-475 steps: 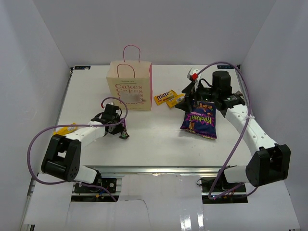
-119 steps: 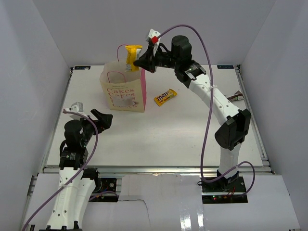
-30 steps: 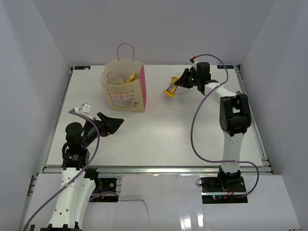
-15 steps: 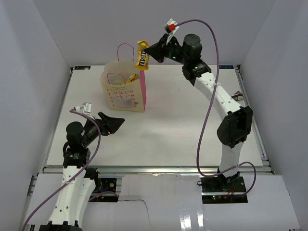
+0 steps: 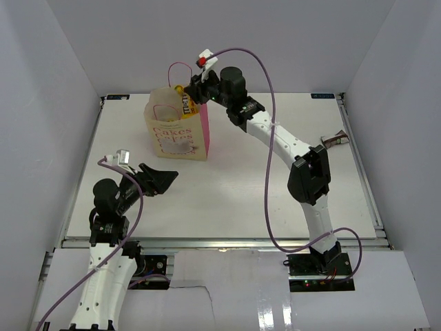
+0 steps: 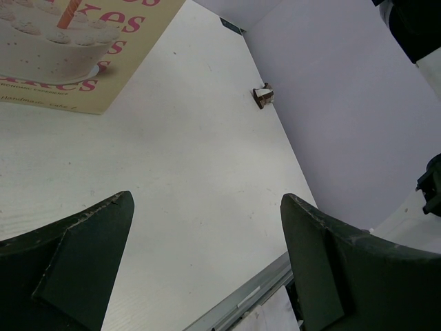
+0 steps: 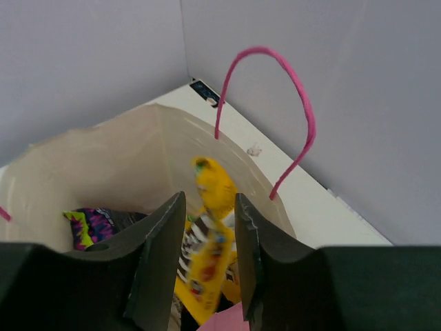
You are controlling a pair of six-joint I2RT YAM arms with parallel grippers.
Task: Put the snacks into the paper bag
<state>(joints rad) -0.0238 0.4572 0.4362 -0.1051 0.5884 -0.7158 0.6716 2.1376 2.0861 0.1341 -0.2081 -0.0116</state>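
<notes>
The paper bag (image 5: 172, 134) stands upright at the back left of the table, its "Cakes" front also showing in the left wrist view (image 6: 69, 62). My right gripper (image 5: 189, 96) hangs over its mouth. In the right wrist view its jaws (image 7: 210, 200) stand apart, and a yellow candy packet (image 7: 210, 234), blurred by motion, drops between them into the bag (image 7: 103, 152). The purple chip bag (image 7: 96, 224) lies inside. My left gripper (image 5: 162, 179) is open and empty over the front left of the table (image 6: 207, 200).
The bag's pink loop handle (image 7: 296, 110) arches beside my right fingers. A small brown object (image 5: 337, 139) sits at the table's right edge, also seen in the left wrist view (image 6: 262, 95). White walls close in the table on three sides.
The right arm carried the yellow packet left from above the bag's corner to over its mouth; its jaws have parted and the packet is falling in. The left arm rose and its gripper opened.
</notes>
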